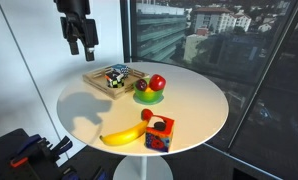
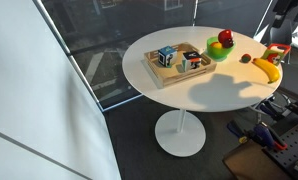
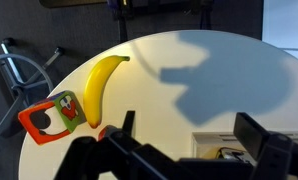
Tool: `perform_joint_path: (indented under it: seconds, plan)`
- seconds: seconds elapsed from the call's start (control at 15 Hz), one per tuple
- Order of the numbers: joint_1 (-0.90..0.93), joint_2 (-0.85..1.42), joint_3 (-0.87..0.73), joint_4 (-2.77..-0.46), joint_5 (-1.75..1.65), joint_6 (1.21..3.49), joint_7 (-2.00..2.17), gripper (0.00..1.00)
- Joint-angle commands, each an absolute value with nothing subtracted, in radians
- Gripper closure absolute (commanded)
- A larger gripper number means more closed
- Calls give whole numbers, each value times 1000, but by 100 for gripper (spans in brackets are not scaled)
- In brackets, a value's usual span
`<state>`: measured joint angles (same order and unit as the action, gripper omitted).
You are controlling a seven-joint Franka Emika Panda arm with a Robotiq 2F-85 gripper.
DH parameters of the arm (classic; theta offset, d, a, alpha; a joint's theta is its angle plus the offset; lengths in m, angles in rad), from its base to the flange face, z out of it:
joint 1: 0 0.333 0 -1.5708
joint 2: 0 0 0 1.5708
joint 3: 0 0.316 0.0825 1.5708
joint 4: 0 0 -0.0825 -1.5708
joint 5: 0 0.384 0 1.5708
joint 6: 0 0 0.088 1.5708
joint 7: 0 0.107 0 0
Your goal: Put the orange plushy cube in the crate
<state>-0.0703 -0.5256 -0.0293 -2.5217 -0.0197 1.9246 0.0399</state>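
Note:
The orange plushy cube [image 1: 159, 132] sits on the round white table near its front edge, next to a banana [image 1: 124, 135]. It also shows in the other exterior view [image 2: 276, 52] and in the wrist view [image 3: 54, 118]. The wooden crate [image 1: 97, 82] lies at the far side of the table and holds a black-and-white patterned cube [image 1: 115, 77]; the crate also shows in an exterior view [image 2: 161, 74]. My gripper [image 1: 81, 42] hangs open and empty high above the table, near the crate and far from the orange cube. In the wrist view a corner of the crate [image 3: 204, 142] lies between its fingers [image 3: 189, 135].
A green bowl [image 1: 149, 97] with fruit stands beside the crate, between it and the orange cube. A small red item [image 2: 245, 58] lies near the banana [image 2: 266, 70]. The table edge [image 1: 214, 125] drops off all round. A glass wall stands behind.

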Motion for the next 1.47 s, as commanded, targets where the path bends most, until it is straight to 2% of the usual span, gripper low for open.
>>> perform_joint_path:
  seconds: [0.0, 0.6, 1.07, 1.4]
  plan:
    - [-102, -492, -49, -2540, -38, 1976, 64, 0]
    - [-175, -405, -119, -2533, -138, 2071, 9, 0]
    - [-176, -337, -198, -2505, -181, 2190, -210, 0]
    - [-177, -353, -184, -2535, -167, 2179, -159, 0]
